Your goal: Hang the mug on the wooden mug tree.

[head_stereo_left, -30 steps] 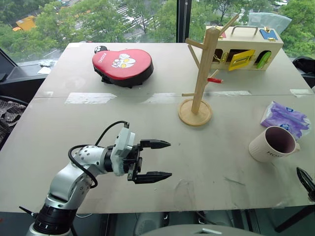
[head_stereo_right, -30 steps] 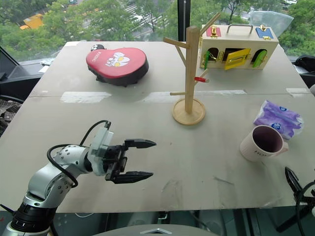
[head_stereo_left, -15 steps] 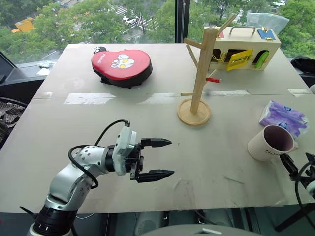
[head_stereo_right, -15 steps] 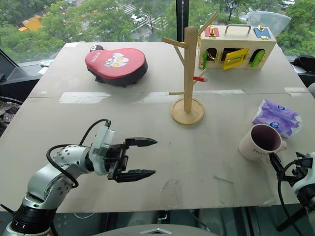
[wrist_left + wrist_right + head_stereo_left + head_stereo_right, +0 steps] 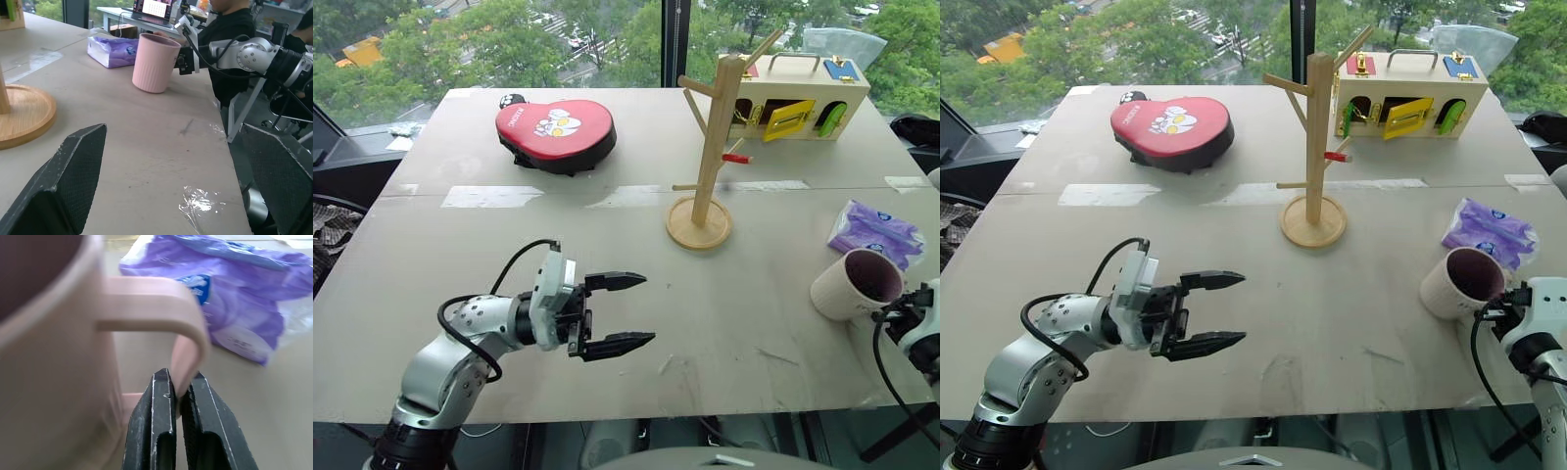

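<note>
Mug (image 5: pixel 1459 282) handle is pinched shut by right gripper (image 5: pixel 180 396) fingers; wooden mug tree (image 5: pixel 1316 147) lies at 11 o'clock, left gripper (image 5: pixel 1206 311) fingers spread, empty.

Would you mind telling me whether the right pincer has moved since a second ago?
Yes. The right pincer came forward from the table's near edge to the pale pink ceramic mug, closing on its handle.

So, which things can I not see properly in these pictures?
- The mug: the right wrist view's edges cut off its body, and its lettering cannot be made out.
- The purple tissue pack: blurred print, unreadable.
- The wooden mug tree: in the left wrist view the edge cuts off its post and pegs.
- The right gripper: the mug handle hides the fingertips' inner faces.
</note>
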Controlling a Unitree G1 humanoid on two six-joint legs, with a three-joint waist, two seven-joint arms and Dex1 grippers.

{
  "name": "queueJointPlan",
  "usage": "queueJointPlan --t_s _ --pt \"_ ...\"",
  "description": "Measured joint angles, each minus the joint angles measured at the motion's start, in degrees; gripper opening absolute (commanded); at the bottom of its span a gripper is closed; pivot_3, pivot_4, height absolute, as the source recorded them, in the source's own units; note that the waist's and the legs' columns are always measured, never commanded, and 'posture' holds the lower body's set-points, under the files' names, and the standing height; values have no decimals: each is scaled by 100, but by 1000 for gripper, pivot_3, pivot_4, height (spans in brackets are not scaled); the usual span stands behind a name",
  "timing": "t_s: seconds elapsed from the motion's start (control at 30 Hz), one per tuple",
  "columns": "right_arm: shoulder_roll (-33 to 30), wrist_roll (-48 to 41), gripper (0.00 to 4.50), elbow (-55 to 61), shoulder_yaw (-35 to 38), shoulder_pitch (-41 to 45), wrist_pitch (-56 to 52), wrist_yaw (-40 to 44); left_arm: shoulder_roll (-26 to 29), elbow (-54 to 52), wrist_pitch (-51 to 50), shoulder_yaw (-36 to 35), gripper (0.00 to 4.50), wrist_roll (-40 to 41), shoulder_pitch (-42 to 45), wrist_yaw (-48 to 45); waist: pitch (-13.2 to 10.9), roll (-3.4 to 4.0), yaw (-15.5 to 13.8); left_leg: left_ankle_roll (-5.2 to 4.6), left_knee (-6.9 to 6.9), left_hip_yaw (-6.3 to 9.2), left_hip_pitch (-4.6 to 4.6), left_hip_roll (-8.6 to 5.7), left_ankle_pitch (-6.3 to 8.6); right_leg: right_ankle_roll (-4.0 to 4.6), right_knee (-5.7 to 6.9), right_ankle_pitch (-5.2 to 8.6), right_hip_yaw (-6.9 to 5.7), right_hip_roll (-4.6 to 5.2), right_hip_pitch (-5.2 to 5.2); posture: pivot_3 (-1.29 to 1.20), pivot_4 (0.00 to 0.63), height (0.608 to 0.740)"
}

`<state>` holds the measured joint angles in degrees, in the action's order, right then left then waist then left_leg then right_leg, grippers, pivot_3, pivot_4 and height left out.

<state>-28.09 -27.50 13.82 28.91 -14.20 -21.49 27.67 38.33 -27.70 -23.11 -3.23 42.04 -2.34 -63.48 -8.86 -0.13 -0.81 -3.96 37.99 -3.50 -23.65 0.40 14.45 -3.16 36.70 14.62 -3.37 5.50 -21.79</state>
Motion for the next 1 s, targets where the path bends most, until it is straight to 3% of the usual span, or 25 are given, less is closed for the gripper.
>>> queueJointPlan --t_s 0.27,0.53,0.87,1.0 --pt "-897 -263 122 315 -521 1036 -307 752 -726 199 1061 -287 4500 -296 -495 215 -2 1 3 -5 14 -4 -1 6 3 3 5 0 4 1 -1 0 150 733" --pt "-2332 -128 122 -145 -1909 3918 -1371 1589 -692 167 1379 -964 4500 105 -1038 26 -9 -4 42 -10 26 2 -11 6 6 22 4 10 -17 39 -5 0 150 733" --pt "-2032 -51 122 -226 -3059 5705 -2344 1783 -847 -540 1376 -1183 4500 156 -1787 624 -17 -9 18 -10 32 0 -28 -3 9 22 -12 9 -26 62 -5 0 150 733" --pt "-1702 408 122 -676 -3651 6431 -2529 1682 -860 -658 1352 -1141 4500 83 -1792 876 -16 -9 31 -9 31 3 -17 -2 9 25 -3 9 -28 62 -6 0 150 733"
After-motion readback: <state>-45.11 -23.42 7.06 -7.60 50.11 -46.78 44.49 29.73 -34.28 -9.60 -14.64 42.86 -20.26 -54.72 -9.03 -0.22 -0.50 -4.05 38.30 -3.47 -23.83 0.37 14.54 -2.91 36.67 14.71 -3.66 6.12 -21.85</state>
